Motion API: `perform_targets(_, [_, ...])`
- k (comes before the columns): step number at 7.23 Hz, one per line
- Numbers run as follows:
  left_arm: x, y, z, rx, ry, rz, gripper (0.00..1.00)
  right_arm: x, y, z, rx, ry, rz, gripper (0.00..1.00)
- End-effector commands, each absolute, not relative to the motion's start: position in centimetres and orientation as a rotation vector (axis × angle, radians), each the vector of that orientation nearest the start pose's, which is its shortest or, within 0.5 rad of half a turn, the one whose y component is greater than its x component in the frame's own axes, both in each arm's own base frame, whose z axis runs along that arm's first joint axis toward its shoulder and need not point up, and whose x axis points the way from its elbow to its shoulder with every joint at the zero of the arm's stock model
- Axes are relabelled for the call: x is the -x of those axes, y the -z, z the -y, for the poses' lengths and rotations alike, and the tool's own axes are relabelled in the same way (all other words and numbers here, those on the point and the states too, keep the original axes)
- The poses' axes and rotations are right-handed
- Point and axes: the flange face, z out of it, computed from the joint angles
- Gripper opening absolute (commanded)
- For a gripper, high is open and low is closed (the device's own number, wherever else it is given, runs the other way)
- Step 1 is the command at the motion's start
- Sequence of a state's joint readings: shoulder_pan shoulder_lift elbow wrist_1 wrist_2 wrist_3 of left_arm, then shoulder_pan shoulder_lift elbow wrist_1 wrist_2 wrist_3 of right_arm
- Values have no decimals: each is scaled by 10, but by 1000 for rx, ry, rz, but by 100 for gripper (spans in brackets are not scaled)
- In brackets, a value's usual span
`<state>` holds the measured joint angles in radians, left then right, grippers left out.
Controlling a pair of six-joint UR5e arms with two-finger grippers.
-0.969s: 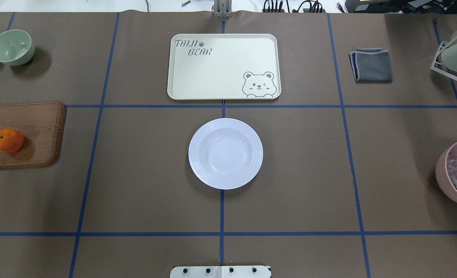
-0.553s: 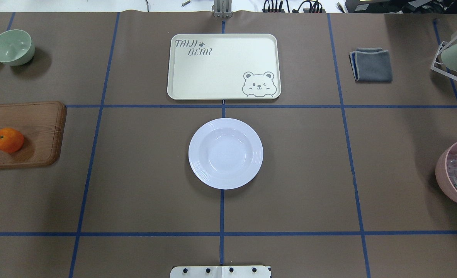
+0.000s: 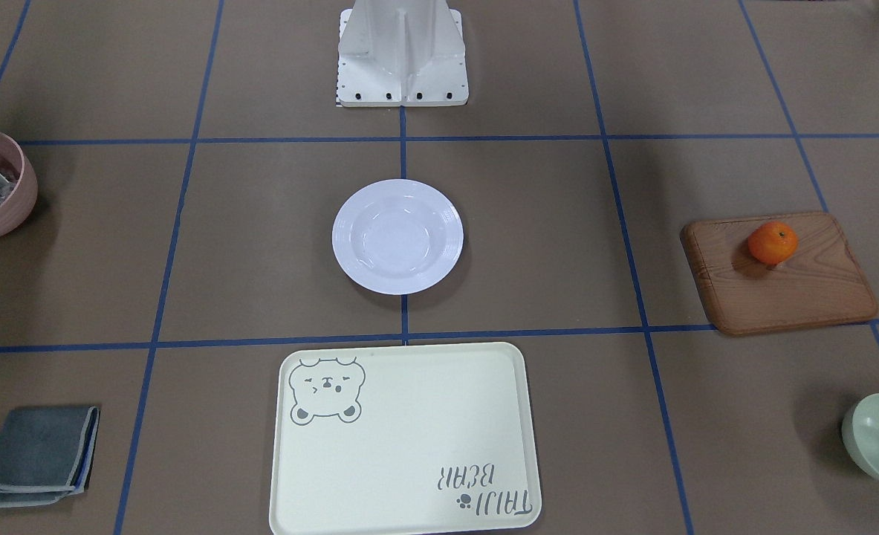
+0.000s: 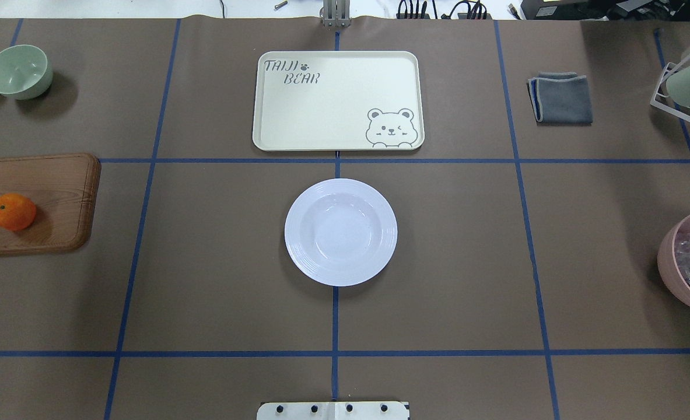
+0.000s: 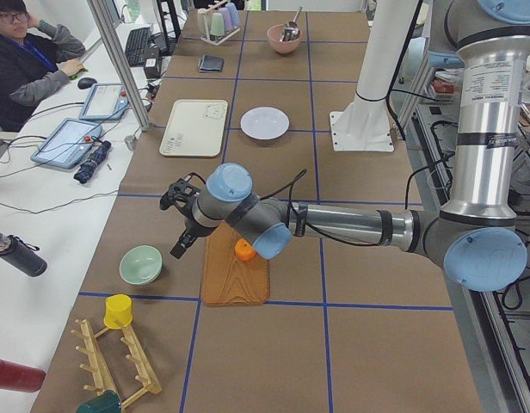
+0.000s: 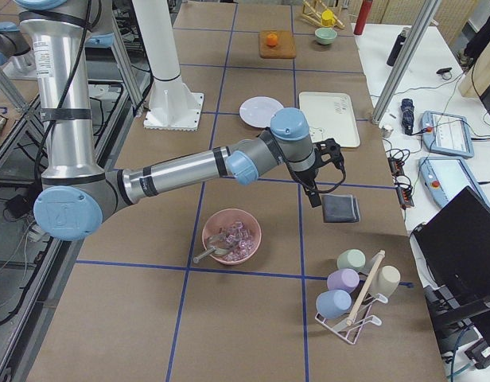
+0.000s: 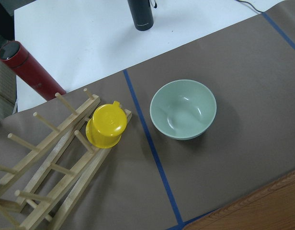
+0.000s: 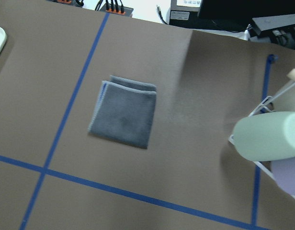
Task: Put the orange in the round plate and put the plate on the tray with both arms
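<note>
**A:** Where is the orange?

**B:** The orange (image 4: 12, 212) sits on the wooden board (image 4: 59, 186), at the left edge of the overhead view, about mid-height.

**A:** And the round plate?

**B:** The round plate (image 4: 296, 233) lies on the brown surface (image 4: 205, 262) at the centre of the frame, well apart from the orange. The tray (image 4: 333, 105) is above the plate in the frame, near it but not touching.

**A:** The arms?

**B:** In the left side view, the left end effector (image 5: 179, 245) hangs between the board and the green bowl (image 5: 140, 264). In the right side view, the right end effector (image 6: 314, 199) hangs just beside the grey cloth (image 6: 340, 208). Both are spread open.
</note>
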<state>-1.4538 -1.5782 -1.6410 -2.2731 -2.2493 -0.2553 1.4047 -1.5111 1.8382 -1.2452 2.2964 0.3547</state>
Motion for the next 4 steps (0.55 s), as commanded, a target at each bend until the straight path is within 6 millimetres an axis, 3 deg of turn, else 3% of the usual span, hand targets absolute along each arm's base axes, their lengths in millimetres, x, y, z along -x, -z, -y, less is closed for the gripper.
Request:
perform_targets(1, [-58, -540, 515, -478, -40, -867, 99, 99, -406, 509, -340, -91, 937, 100])
perform_targets(3, [-122, -575, 469, -323, -28, -919, 99, 163, -382, 486, -305, -205, 926, 98])
perform_targets(4, [-143, -584, 453, -324, -43, -924, 99, 175, -378, 481, -298, -186, 933, 100])
